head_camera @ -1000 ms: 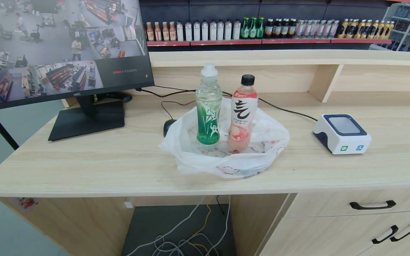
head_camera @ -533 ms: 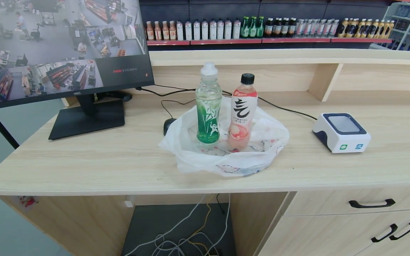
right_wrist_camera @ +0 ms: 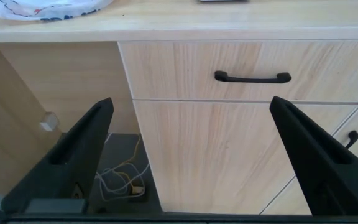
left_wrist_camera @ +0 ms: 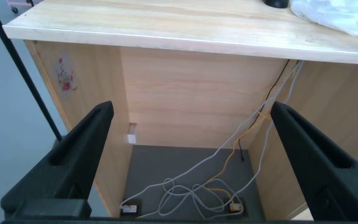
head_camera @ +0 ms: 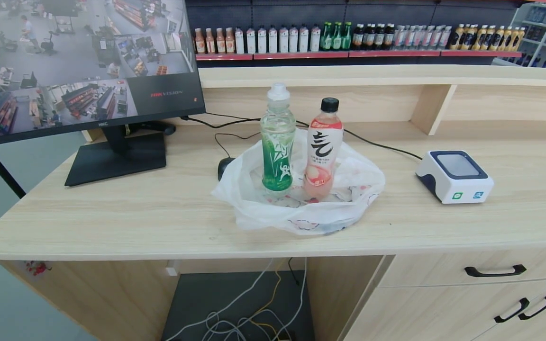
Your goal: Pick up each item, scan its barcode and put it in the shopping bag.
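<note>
Okay, green bottle point(head_camera: 278, 142) and pink bottle point(head_camera: 323, 149) both stand upright inside the bag point(head_camera: 301, 218), side by side, nearly touching, long axes vertical, caps up. Green is on your left side of the bag, pink on your right. The bag sits mid-counter point(head_camera: 112, 218), its rim slumped low around the bottle bases. The scanner point(head_camera: 454, 177) is well apart on the right, window facing up, nearer pink than green.

Key relation: both bottles lie ahead of both grippers. The left gripper point(left_wrist_camera: 191, 109) hangs in front of and just above the counter's front edge with its jaws spread wide and nothing between them; it looks into the knee space at the cables point(left_wrist_camera: 216, 180), and a corner of the bag shows up on the counter. The right gripper point(right_wrist_camera: 191, 102) is about as high, jaws wide, nothing held, facing the drawer handle point(right_wrist_camera: 252, 77).

My read: packing looks done, and you can't tell whether either was scanned. If you go back for one, move the arm over the edge first and take the body from the side. Left arm is nearer green; right arm is nearer pink and the scanner.
</note>
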Controlling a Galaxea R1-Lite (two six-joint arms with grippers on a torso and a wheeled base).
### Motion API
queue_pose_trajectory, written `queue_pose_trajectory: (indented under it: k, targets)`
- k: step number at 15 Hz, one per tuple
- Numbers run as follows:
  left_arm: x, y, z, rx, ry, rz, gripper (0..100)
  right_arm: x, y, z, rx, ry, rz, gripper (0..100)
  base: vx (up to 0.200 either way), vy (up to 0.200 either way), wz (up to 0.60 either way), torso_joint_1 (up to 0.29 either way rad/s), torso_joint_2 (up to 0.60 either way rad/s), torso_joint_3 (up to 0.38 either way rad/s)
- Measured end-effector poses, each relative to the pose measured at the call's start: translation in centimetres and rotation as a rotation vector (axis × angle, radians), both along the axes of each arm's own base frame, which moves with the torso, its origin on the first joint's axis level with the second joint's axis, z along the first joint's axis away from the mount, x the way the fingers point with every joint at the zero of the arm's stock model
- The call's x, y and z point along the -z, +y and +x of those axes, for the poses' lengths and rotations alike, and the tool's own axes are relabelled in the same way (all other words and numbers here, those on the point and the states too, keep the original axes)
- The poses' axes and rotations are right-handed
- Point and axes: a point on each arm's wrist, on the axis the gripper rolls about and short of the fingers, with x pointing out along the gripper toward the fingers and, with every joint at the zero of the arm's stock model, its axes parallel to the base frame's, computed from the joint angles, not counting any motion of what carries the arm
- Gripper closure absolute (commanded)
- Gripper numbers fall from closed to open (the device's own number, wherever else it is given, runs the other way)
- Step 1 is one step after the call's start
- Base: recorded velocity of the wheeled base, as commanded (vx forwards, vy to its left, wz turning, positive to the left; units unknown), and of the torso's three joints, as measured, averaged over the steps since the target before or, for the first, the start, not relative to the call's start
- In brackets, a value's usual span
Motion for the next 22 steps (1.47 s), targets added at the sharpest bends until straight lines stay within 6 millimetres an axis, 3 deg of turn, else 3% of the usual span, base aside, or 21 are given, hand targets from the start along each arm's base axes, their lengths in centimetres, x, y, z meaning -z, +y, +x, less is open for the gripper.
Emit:
queue_pose_trajectory:
  k: [22]
  targets:
    - [0.0,0.0,0.0,0.002,0.0,0.007,0,0.01,0.0,0.01,-0.001,0.001,0.001,0,0.0,-0.2,0.0,0.004,0.0,0.003]
